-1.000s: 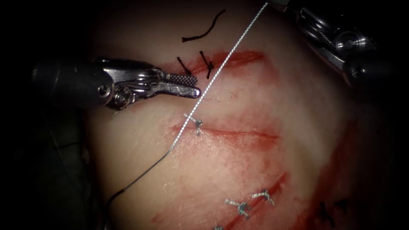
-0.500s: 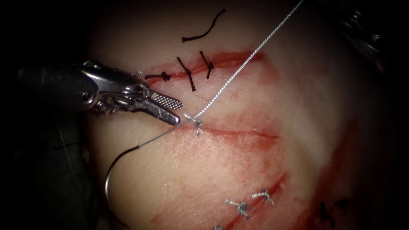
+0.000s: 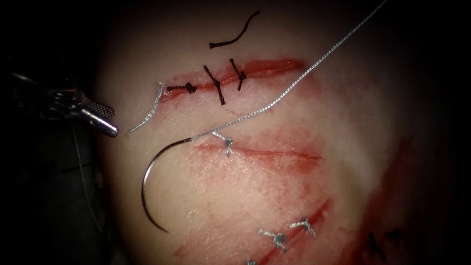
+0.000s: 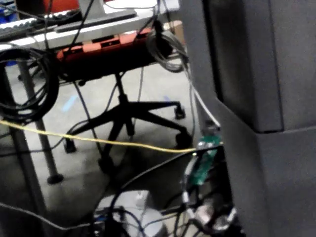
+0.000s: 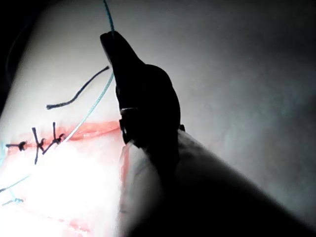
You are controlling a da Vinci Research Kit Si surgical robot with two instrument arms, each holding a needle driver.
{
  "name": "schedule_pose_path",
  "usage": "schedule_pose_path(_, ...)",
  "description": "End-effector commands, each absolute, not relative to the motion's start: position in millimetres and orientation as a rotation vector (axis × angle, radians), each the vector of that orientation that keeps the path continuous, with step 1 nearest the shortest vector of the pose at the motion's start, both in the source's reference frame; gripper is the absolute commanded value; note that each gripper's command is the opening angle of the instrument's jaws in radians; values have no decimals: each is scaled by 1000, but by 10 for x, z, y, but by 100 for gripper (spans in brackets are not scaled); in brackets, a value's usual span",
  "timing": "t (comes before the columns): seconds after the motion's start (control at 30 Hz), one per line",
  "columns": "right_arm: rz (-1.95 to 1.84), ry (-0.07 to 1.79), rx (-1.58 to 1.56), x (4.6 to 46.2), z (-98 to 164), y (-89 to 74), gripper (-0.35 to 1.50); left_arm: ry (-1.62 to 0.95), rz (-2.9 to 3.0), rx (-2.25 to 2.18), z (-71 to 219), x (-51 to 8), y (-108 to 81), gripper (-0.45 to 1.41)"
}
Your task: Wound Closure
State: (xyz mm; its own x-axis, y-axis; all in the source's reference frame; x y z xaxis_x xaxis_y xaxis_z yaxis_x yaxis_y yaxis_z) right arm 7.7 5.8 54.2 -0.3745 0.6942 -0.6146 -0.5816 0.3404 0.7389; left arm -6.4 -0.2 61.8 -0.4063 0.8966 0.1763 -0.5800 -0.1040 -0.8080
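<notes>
Nearest to you, the needle (image 3: pixel 143 186) is lying free on the tissue (image 3: pixel 294 196), left of the cut (image 3: pixel 274 153) and not in it, and it is sliding toward the stitch as you are drawing the thread (image 3: pixel 294 84) through. Your left tool (image 3: pixel 114 121) is waiting at the left with its jaws apart, holding nothing. Farther away, your right tool (image 5: pixel 109 38) is gripping the thread, so I think you should be pulling slowly and evenly.
</notes>
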Motion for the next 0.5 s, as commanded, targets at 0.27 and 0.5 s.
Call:
schedule_pose_path(0.27, 1380, 1406, 56, 77, 544, 57, -35, -1062, 1470, -175, 631, -91, -53, 24)
schedule_pose_path(0.5, 1366, 1410, 71, 99, 538, 41, -35, -993, 1458, -172, 641, -119, -58, 34)
